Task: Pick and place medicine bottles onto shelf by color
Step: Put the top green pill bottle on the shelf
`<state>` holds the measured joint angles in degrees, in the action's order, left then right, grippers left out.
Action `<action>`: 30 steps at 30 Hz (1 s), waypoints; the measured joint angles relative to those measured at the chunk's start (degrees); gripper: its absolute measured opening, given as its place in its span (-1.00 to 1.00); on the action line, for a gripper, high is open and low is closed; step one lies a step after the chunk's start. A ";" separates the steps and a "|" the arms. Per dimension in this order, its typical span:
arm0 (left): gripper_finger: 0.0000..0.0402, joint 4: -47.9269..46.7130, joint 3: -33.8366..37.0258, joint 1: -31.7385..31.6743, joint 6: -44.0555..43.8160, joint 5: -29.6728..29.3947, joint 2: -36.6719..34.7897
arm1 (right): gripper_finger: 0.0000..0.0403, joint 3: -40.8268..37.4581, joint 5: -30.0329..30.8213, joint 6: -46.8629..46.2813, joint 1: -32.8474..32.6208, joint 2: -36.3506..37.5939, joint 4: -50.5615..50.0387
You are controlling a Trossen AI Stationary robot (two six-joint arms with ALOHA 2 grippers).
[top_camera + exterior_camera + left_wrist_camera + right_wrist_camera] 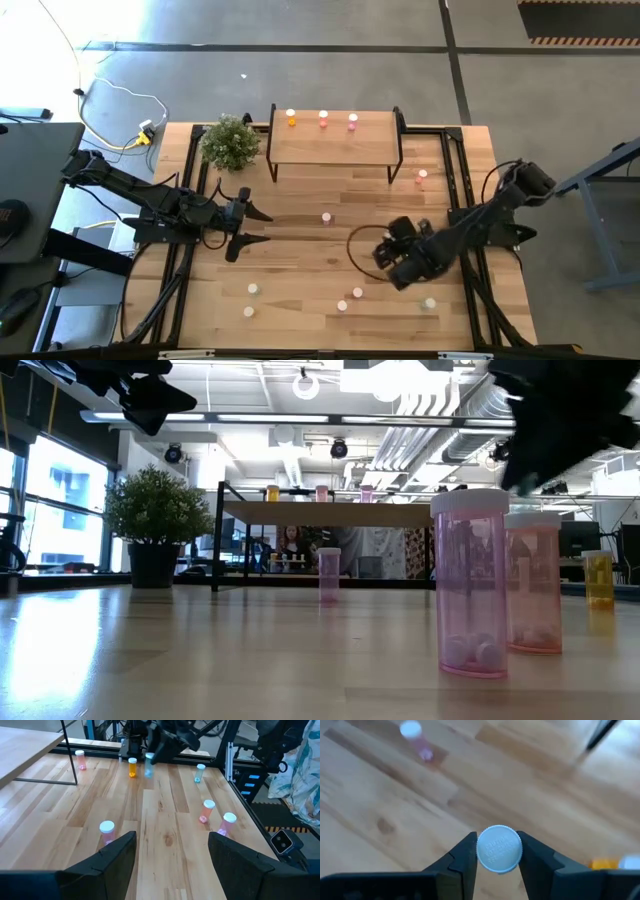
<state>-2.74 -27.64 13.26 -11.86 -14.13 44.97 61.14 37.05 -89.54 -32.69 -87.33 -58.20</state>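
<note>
A: Over the bench's right half, the right gripper (pixel 497 851) is hanging with its jaws clamped on a bottle's white cap (pixel 499 848); the body under the cap is showing blue.

B: And the left gripper (pixel 252 226)?

A: It's waiting over the left half of the bench (pixel 300 215), jaws wide apart and holding nothing.

B: What's sitting around them?

A: Loose bottles are standing across the bench: a pink one (pixel 326 217) near the middle, one (pixel 421 177) just right of the shelf, and several toward the front edge, a pale one (pixel 430 303) among them. A potted plant (pixel 230 142) is standing just left of the shelf.

B: And the shelf itself?

A: The shelf (pixel 335 145) is sitting at the back, carrying three bottles in a row along its far edge: an orange one (pixel 291 118), then two pink ones (pixel 323 119) (pixel 352 121). Its black legs are standing at its corners.
</note>
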 joint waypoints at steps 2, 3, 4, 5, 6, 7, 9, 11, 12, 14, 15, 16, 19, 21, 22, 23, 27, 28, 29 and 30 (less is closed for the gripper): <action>0.19 0.00 0.00 0.01 -0.04 0.00 0.01 | -0.43 1.63 0.05 4.65 2.89 0.00 0.00; 0.19 0.00 0.00 0.01 -0.07 0.00 0.02 | -0.43 2.46 0.12 6.90 4.42 0.00 0.00; 0.19 0.00 0.00 0.00 -0.03 -0.01 0.01 | -0.43 3.25 0.37 9.27 6.03 0.00 -0.02; 0.19 0.00 0.00 0.01 0.00 -0.01 0.01 | -0.43 4.07 0.50 11.77 7.65 0.00 -0.01; 0.19 0.00 0.00 0.00 0.00 0.00 0.02 | -0.43 4.93 0.56 14.33 9.32 0.00 -0.01; 0.19 0.00 0.00 0.02 0.00 0.00 0.02 | -0.43 5.84 0.57 16.89 10.91 0.00 0.00; 0.19 0.00 0.00 0.00 0.00 0.00 0.02 | -0.43 7.78 0.59 22.13 14.24 0.00 0.10; 0.19 0.00 0.00 0.00 0.00 0.00 0.01 | -0.43 9.80 0.58 27.38 17.49 0.00 0.23; 0.19 0.00 0.00 0.00 0.00 0.00 0.02 | -0.43 10.84 0.54 30.00 19.09 0.00 0.22; 0.19 0.00 0.00 0.00 0.00 0.00 0.02 | -0.43 13.05 0.38 34.97 22.29 0.00 0.24; 0.19 0.00 0.00 0.01 0.00 0.00 0.01 | -0.43 14.13 0.15 37.42 23.93 0.00 0.24; 0.19 0.00 0.00 0.00 0.00 0.00 0.02 | -0.43 15.25 -0.10 39.66 25.47 0.00 0.26; 0.19 0.00 0.00 0.00 0.00 0.00 0.01 | -0.43 18.38 -0.89 45.96 29.91 0.00 0.26; 0.19 0.00 0.00 0.02 0.00 0.00 0.01 | -0.43 20.43 -1.95 50.13 32.83 0.00 0.64; 0.19 0.00 0.00 0.00 0.00 0.00 0.02 | -0.43 21.38 -2.71 51.90 34.28 0.00 1.10; 0.19 0.00 0.00 0.00 0.00 0.00 0.02 | -0.43 22.32 -3.49 53.95 35.71 0.00 1.45; 0.19 0.00 0.00 0.01 0.00 0.00 0.01 | -0.43 25.69 -6.33 60.32 41.40 0.00 1.93; 0.19 0.00 0.00 0.00 0.00 0.00 0.01 | -0.43 26.37 -7.06 61.64 42.85 0.00 1.91; 0.19 0.00 0.00 0.01 0.00 0.00 0.00 | -0.43 27.04 -7.84 62.89 44.39 0.00 1.88; 0.19 0.00 0.00 0.00 -0.02 0.00 0.02 | -0.43 27.65 -8.72 64.17 45.92 0.00 1.95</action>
<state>-2.74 -27.64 13.26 -11.87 -14.13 44.99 88.79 28.34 -25.37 13.23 -87.33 -56.25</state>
